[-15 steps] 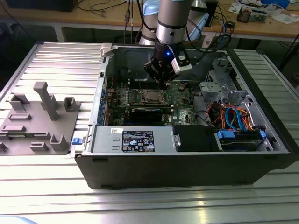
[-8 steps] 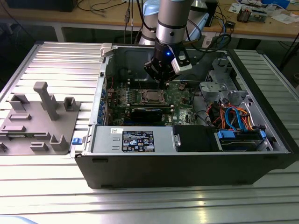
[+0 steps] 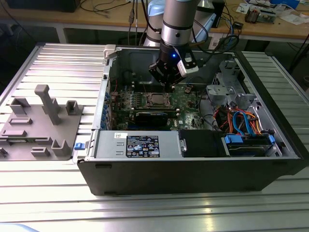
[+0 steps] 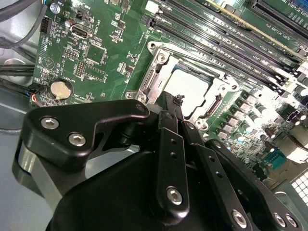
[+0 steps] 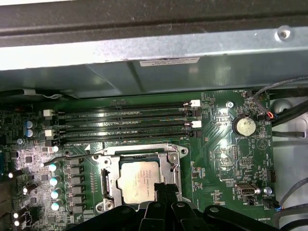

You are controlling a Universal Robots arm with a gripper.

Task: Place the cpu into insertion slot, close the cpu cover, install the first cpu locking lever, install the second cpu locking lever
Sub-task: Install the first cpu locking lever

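Just beside the fingers (image 5: 164,191), cpu (image 5: 138,176) (seated)

- cpu (image 5: 138,179): dull silver top.
- cpu cover (image 5: 111,166), around the cpu: silvery grey.
- motherboard (image 5: 216,139): green.
- memory slots (image 5: 125,126) beside the cpu: black, white latches.
- gripper (image 4: 179,100): black.

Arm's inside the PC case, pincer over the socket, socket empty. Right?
Not empty. The first wrist view shows the cpu seated there, its silver top visible through the window of the cpu cover. The rest holds: the arm is inside the case, with the pincer right over that spot.
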